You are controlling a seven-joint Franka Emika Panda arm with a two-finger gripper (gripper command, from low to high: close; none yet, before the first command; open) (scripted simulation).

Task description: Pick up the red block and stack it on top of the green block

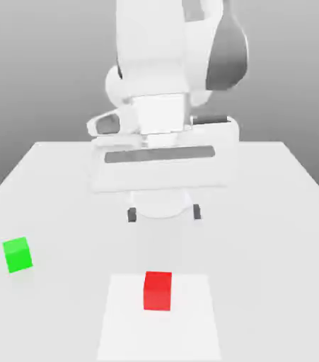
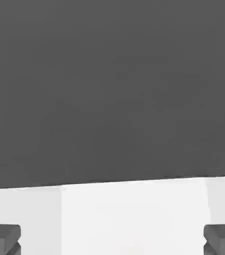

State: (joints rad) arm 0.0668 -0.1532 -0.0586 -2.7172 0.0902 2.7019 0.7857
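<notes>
The red block rests on a brighter white square patch near the front of the table. The green block sits apart from it, toward the exterior view's left. My gripper hangs above the table behind the red block, open, with its two dark fingertips spread wide and nothing between them. In the hand view the gripper is open too, its dark fingertips at the picture's two sides over white table surface.
The white table stretches wide on both sides of the arm. The arm's bulky white body rises over the table's far half. A grey backdrop lies beyond the table edge.
</notes>
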